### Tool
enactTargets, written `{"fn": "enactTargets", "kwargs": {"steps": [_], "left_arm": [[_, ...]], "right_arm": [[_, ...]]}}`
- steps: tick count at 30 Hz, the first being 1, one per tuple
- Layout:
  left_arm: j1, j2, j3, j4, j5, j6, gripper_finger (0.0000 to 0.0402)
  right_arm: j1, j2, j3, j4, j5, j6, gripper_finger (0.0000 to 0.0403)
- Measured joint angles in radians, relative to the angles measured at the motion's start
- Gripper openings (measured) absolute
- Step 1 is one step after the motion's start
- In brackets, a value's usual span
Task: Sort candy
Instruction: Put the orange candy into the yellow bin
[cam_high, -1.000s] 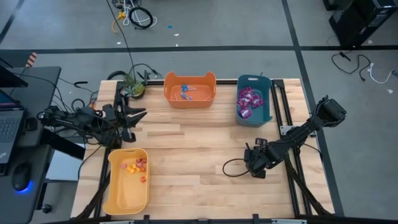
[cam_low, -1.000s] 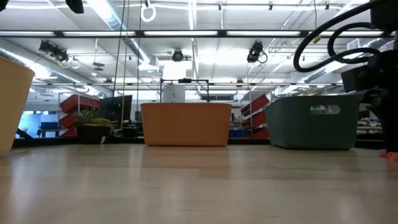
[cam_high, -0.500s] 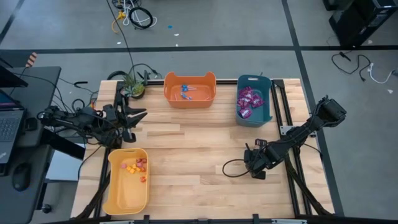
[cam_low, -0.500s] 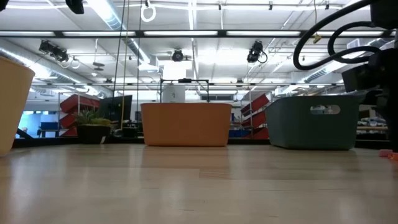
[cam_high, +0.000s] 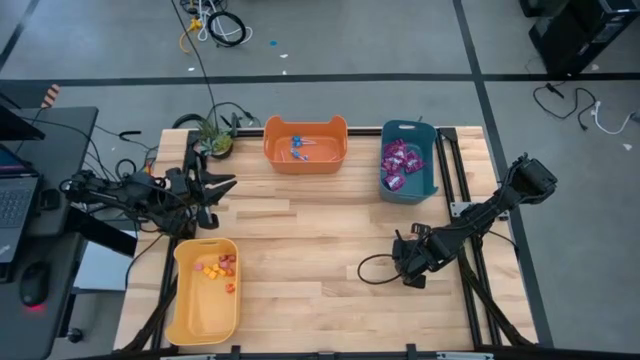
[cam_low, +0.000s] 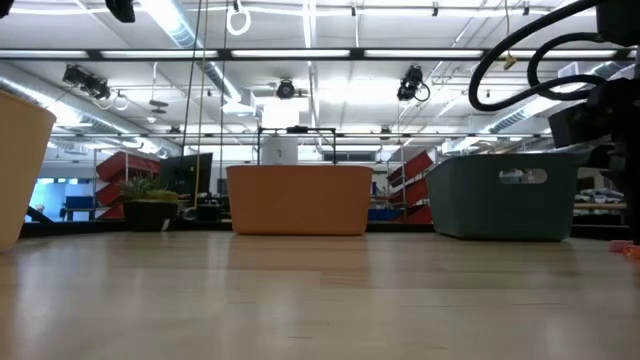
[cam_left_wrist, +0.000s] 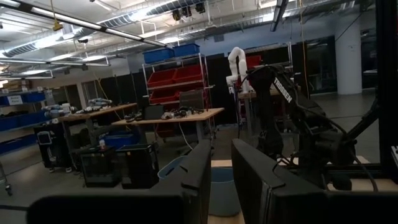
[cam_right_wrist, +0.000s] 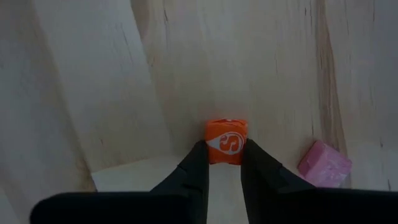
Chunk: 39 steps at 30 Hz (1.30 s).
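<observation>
Orange, a small wrapped candy (cam_right_wrist: 226, 142) sits pinched between the right gripper (cam_right_wrist: 225, 163) fingertips, low on the bench (cam_high: 320, 270) near its right edge (a pink piece (cam_right_wrist: 324, 165) lies just beside). The left gripper (cam_high: 222, 186), fingers slightly parted, waits at the left edge.

Robotics lab or industrial workshop, big open hall. Low view is showing an exposed ceiling (cam_low: 320, 60) with strip lights and trusses running across the top of the frame. Left wrist view is showing red bins (cam_left_wrist: 177, 78) on racks at upper centre, blue bins (cam_left_wrist: 171, 53) sitting above them, a workbench (cam_left_wrist: 165, 115) carrying clutter at centre, a white robot arm (cam_left_wrist: 236, 65) standing behind it. High view is showing a grey concrete floor (cam_high: 400, 40) with cables (cam_high: 215, 25) lying at top, a laptop (cam_high: 15, 200) and mouse (cam_high: 35, 290) sitting at the left edge beside the wooden table (cam_high: 320, 260).
</observation>
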Motion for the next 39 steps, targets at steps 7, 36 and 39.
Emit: {"fn": "enactTargets", "kwargs": {"steps": [7, 36, 39], "left_arm": [[0.0, 0.0, 0.0, 0.003, 0.0, 0.0, 0.0067], [0.0, 0.0, 0.0, 0.03, 0.0, 0.0, 0.0067], [0.0, 0.0, 0.0, 0.038, 0.0, 0.0, 0.0067]], "right_arm": [[0.001, 0.003, 0.048, 0.054, 0.106, -0.025, 0.0053], [-0.278, 0.192, 0.078, 1.443, 0.155, -0.751, 0.0051], [-0.303, 0.248, 0.116, 1.491, 0.119, -0.77, 0.0051]]}}
